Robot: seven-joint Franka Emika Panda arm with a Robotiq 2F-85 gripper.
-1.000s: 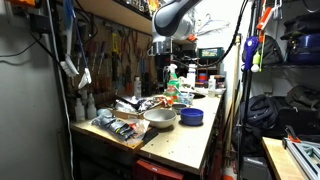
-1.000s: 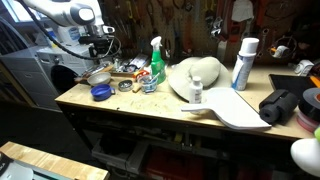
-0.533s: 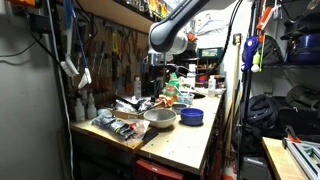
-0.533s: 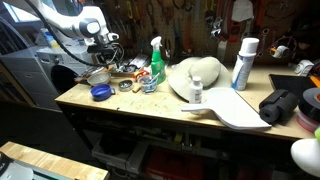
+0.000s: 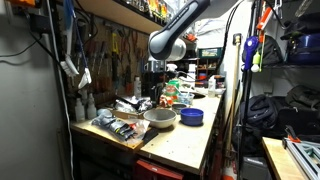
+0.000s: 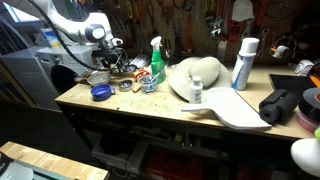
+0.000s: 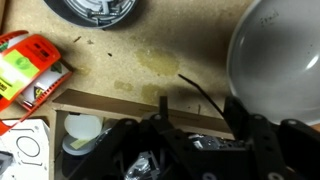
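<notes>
My gripper [image 5: 155, 88] [image 6: 108, 62] hangs over the cluttered far end of the wooden workbench [image 6: 150, 108], just above and beside a grey metal bowl [image 5: 160, 118] [image 6: 98, 76]. In the wrist view its two dark fingers [image 7: 200, 115] stand apart with nothing between them, above the edge of an open box of clutter. The bowl [image 7: 280, 55] fills the upper right of that view, next to one finger. A blue bowl [image 5: 191, 116] [image 6: 100, 93] sits close by.
A round black object [image 7: 92, 10], an orange packet [image 7: 30, 65] and a tape roll [image 7: 82, 130] lie near the gripper. A green spray bottle [image 6: 156, 62], a white domed thing [image 6: 195, 75], a small white bottle [image 6: 196, 92] and a white can [image 6: 243, 63] stand along the bench.
The arm has come down and swung toward the open box; the gripper now sits lower over the clutter. Nothing on the bench has moved.
</notes>
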